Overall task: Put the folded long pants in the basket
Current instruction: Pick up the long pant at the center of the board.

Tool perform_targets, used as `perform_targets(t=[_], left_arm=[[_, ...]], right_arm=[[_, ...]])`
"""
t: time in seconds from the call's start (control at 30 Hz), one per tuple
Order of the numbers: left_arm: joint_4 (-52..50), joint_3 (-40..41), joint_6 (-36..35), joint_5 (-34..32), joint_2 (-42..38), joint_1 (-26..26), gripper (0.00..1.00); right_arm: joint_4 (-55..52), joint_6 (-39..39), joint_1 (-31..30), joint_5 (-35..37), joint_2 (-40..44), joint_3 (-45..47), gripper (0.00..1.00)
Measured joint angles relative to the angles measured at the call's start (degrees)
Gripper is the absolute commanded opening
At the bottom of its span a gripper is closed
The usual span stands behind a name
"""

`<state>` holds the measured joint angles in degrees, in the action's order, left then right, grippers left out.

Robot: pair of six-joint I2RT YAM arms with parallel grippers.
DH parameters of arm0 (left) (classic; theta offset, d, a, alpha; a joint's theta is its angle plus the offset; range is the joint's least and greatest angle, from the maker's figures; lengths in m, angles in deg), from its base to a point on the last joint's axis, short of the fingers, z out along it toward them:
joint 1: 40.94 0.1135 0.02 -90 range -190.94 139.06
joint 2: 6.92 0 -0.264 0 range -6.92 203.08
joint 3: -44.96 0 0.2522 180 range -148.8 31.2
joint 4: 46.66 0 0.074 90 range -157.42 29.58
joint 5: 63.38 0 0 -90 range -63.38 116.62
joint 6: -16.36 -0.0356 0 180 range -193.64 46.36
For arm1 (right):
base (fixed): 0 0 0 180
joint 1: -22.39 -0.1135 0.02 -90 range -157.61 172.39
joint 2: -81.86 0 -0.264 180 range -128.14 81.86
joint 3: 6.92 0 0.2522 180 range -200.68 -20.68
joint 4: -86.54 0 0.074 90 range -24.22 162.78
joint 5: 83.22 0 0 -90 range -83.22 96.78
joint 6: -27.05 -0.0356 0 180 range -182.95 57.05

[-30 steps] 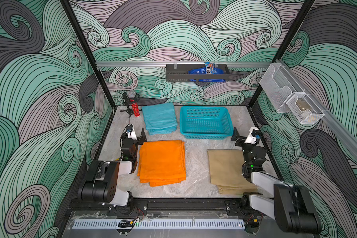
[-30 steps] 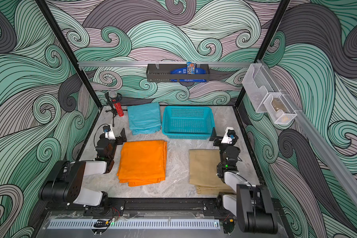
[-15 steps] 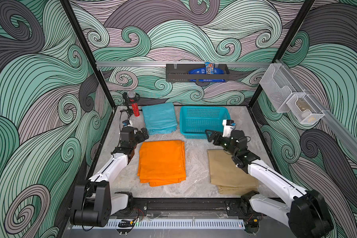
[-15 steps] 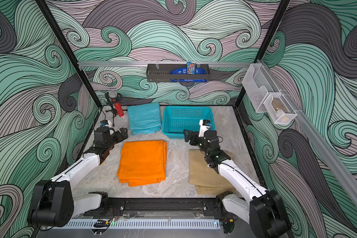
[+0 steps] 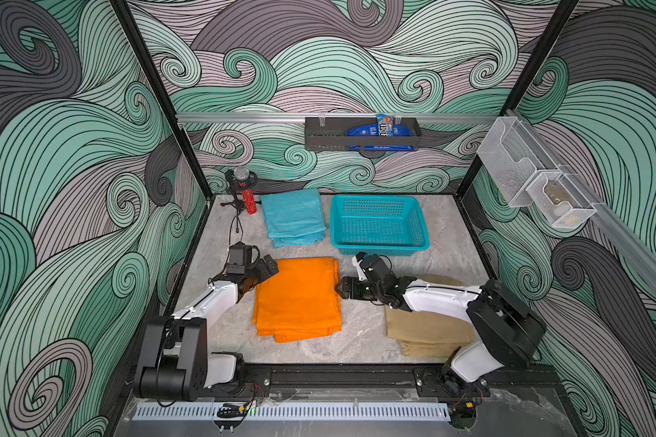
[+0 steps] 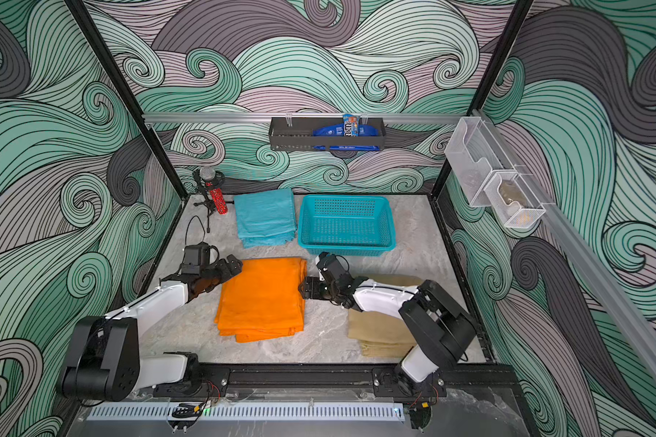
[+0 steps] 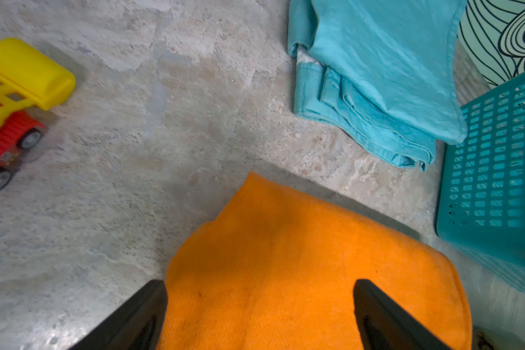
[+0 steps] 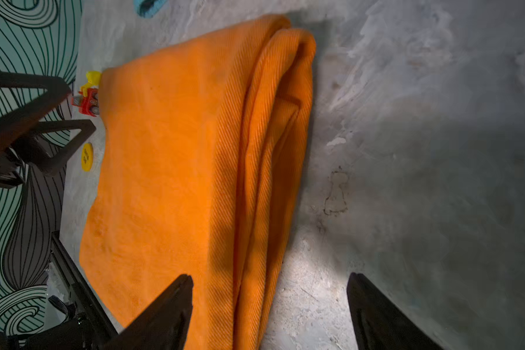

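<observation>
Left gripper (image 5: 271, 266), right gripper (image 5: 339, 289) (jaws apart)

The right arm (image 5: 436, 299) hides much of the folded tan khaki pants (image 5: 428, 333) in both top views; the left wrist view's edge cuts off the red-and-yellow toy truck (image 7: 6, 130) and turquoise perforated plastic basket (image 7: 497, 169)

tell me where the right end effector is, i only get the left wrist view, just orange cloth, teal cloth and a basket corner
observer: The right end effector is at the edge of the orange pants opposite yours. It is open, with the folded edge between its jaws.
operator: anything in the basket yet
observer: No, the basket holds nothing in both top views.
operator: any pants i can't see
observer: Yes, the khaki pants lie on the robot's right side of the table, partly hidden under the right arm.
</observation>
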<state>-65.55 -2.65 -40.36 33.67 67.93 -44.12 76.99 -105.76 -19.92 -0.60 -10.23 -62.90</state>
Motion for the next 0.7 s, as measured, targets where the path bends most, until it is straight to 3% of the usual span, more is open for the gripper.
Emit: perform_targets(t=[0.2, 0.33, 0.43, 0.53, 0.7], left_arm=[[-0.48, 0.5, 1.44, 0.04, -0.07, 0.0, 0.99], [-0.5, 1.51, 2.6, -0.22, -0.57, 0.0, 0.99], [-0.61, 1.81, 3.13, -0.72, -1.57, 0.04, 0.98], [-0.59, 1.81, 3.26, -1.33, -2.49, 0.26, 0.99], [-0.15, 2.69, 3.23, -1.33, -2.84, 0.55, 0.99]], right_arm=[[1.42, 0.22, -0.07, -4.63, -7.32, -4.94, 0.75], [3.3, 0.2, -0.26, -7.58, -11.54, -8.17, 0.58], [4.0, 0.28, -0.76, -9.09, -14.38, -10.38, 0.38], [4.37, 0.02, -0.85, -9.7, -15.56, -10.69, 0.03], [6.64, -1.9, 0.31, -8.85, -12.57, -6.6, 0.0]])
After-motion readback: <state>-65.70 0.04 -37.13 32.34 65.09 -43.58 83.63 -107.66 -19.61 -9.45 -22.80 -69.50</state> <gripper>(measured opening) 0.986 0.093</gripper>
